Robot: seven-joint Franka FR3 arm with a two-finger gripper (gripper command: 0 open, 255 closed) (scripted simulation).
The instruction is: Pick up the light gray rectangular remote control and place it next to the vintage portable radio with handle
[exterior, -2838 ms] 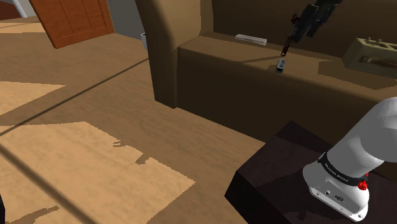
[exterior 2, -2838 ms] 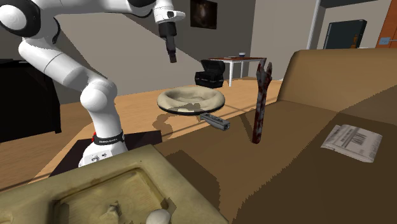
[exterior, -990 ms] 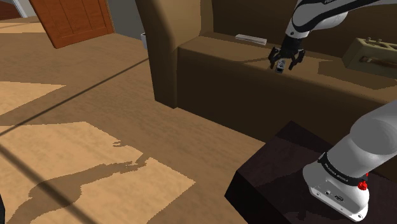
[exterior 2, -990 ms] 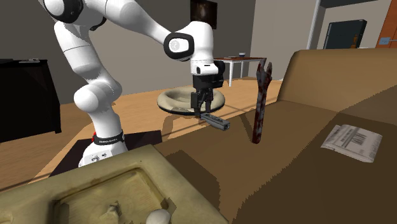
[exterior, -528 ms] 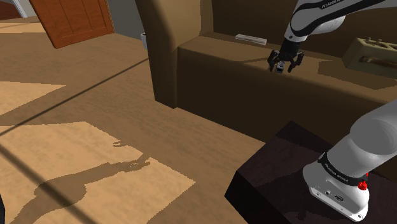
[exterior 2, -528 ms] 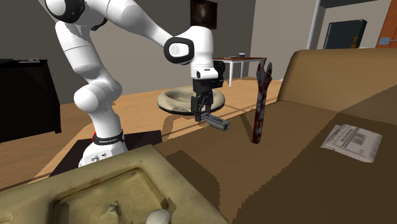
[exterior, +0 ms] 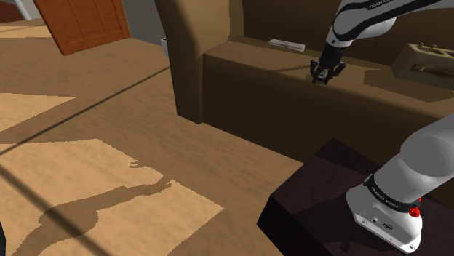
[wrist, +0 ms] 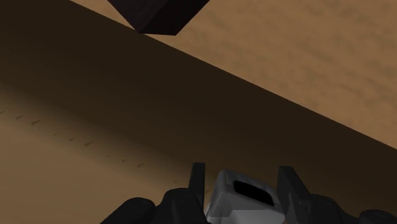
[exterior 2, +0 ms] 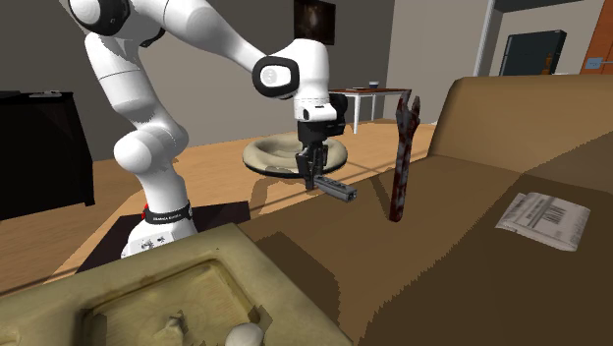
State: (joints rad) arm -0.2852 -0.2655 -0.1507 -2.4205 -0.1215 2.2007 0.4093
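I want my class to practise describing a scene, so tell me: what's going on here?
The robot's black pincer is down on the brown sofa seat, its fingers closed against the sides of the grey remote control. The remote lies near the seat's front edge, not yet lifted. The beige radio sits further along the same seat.
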